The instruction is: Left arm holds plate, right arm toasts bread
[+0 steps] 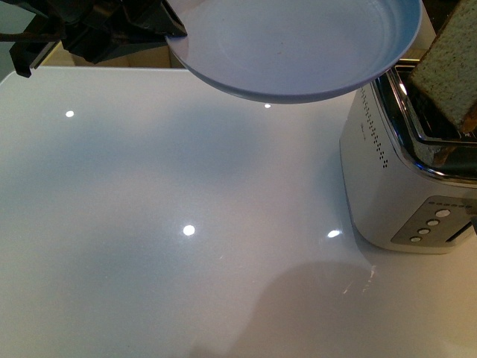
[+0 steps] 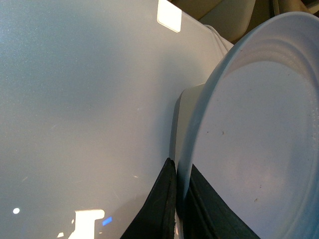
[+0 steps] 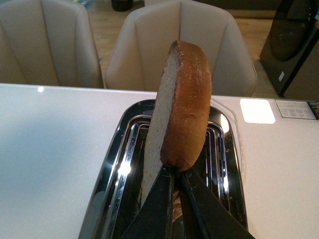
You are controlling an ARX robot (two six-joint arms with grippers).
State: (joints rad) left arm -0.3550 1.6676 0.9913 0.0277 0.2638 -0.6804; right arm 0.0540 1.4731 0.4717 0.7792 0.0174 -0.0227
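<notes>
**One plate aloft, one slice over the toaster**

There is one plate (image 1: 298, 45), one slice of bread (image 3: 182, 104), one toaster (image 1: 387, 186) (two slots, four round buttons) and two beige chairs (image 3: 50, 45) behind. The table (image 1: 149, 224) is glossy white, dotted with lamp reflections. The left gripper (image 2: 182, 199) pinches the plate's rim, holding it tilted above the table near the toaster. The right gripper (image 3: 174, 174) clamps the bread's lower edge, and the slice stands on edge over the slots.

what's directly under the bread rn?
The toaster, its open chrome top and slots, sits under the bread. The right gripper clamps the slice's lower edge. Its fingers cover that edge, but it is above the slots, not inside one. Slot interiors are dark.
</notes>
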